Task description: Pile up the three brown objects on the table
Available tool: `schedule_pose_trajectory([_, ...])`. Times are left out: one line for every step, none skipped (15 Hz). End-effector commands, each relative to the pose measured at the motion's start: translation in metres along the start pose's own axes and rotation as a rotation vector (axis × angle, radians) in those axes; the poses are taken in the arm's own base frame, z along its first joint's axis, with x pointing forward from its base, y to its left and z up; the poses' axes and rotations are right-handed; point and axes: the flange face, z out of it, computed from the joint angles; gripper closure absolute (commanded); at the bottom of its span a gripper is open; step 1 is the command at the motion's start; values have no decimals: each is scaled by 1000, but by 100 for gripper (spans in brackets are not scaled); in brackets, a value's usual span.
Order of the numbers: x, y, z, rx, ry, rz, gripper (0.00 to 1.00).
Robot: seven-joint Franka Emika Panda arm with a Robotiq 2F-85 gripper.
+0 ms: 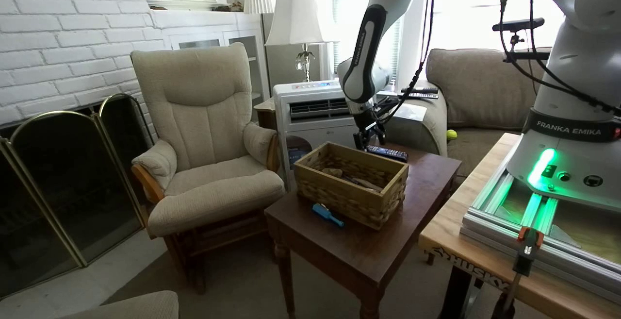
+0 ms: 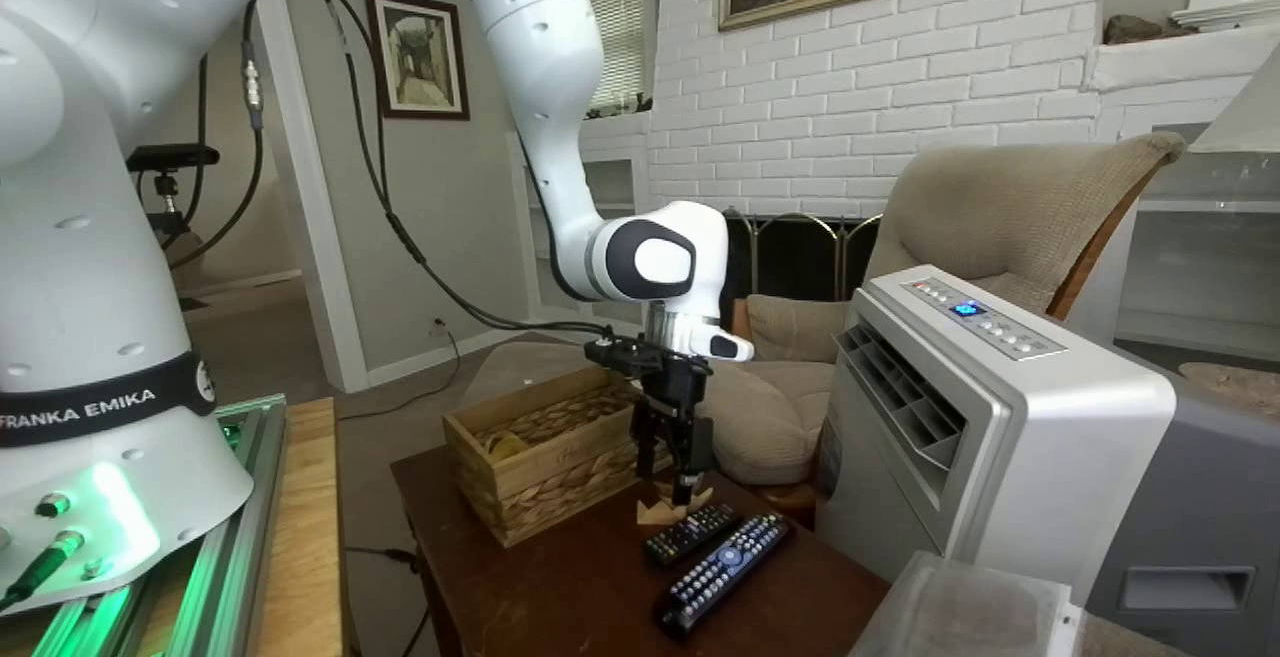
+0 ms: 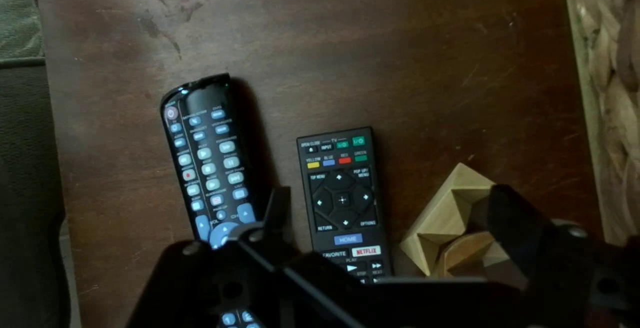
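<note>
Two pale-brown wooden pieces lie close together on the dark reddish-brown table (image 3: 400, 58): an angular one (image 3: 437, 215) and a curved one (image 3: 462, 247), partly hidden by a finger in the wrist view. In an exterior view the wooden pieces (image 2: 660, 514) lie beside the basket. A third brown piece cannot be clearly told apart. My gripper (image 3: 392, 208) is open and empty, its fingers wide apart, with the smaller remote and part of the wooden pieces between them in view. In both exterior views the gripper (image 1: 370, 140) (image 2: 668, 472) points down, just above the pieces.
A wooden woven basket (image 1: 339, 197) (image 2: 560, 497) with items inside stands beside the gripper. A small black remote (image 3: 340, 193) and a larger one (image 3: 210, 168) lie beside the pieces. A blue object (image 1: 327, 214) lies on the basket's far side. An air conditioner (image 2: 1010, 417) stands near.
</note>
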Motion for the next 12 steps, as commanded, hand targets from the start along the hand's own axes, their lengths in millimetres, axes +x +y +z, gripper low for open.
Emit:
schedule_pose_trajectory([-7,-4,4,4,25,-19,0])
schedule_pose_trajectory([-8,-4,5,6,32,-26,0])
schedule_pose_trajectory([-9,-5,6,10,47,-27,0])
schedule_pose_trajectory([-10,-6,7,13,54,-32,0])
schedule_pose_trajectory([-10,-7,8,19,70,-30,0])
schedule_pose_trajectory([-11,-8,9,20,76,-33,0])
schedule_pose_trajectory([-10,-9,11,20,83,-34,0])
schedule_pose_trajectory([-11,-10,13,23,87,-35,0])
schedule_pose_trajectory([-11,-11,14,23,91,-35,0])
schedule_pose_trajectory([-12,-12,16,26,96,-36,0])
schedule_pose_trajectory([-12,-13,17,27,98,-37,0])
schedule_pose_trajectory([-12,-14,17,30,100,-38,0])
